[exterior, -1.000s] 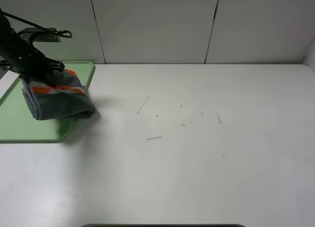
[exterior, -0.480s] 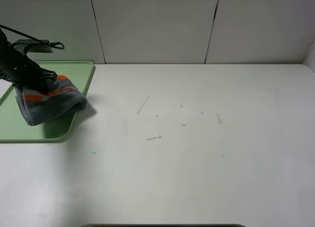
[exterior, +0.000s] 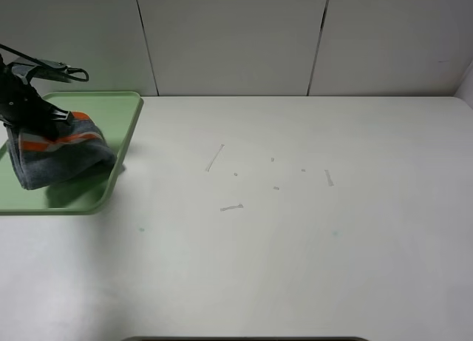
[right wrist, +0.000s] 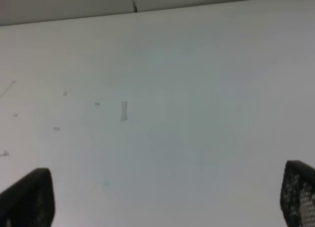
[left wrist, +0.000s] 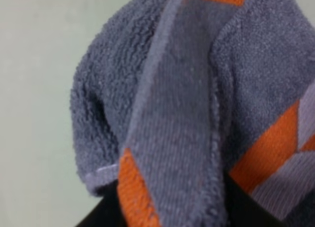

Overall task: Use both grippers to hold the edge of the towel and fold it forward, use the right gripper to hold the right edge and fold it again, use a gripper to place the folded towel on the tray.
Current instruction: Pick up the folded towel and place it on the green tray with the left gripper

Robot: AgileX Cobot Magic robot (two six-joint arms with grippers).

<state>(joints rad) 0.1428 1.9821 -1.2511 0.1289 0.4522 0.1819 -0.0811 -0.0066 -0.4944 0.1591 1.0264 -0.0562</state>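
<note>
The towel point(exterior: 59, 160) is at the far left of the overhead frame, a thick folded bundle of dark grey terry with an orange and white stripe across its top, hanging over the tray point(exterior: 111, 108). The tray is pale green smooth plastic, flat, with rounded corners and a low raised rim; the bundle's shadow lies on it. Up close in the left wrist view, the cloth point(left wrist: 197, 113) fills the middle and right of the frame: looped, fuzzy pile, a flatter woven grey band running through it, a stitched hem, and orange patches with sharp angled edges. The left end effector point(exterior: 46, 119) is clamped on the towel's upper edge, black and bulky, with a black cable looping above it. Over in the right wrist view, the right end effector point(right wrist: 167, 197) shows two black fingers point(right wrist: 27, 200) standing far apart at the bottom corners, holding nothing. Beneath is the white matte surface point(exterior: 295, 245), with a few small pale scuffs near the middle.
</note>
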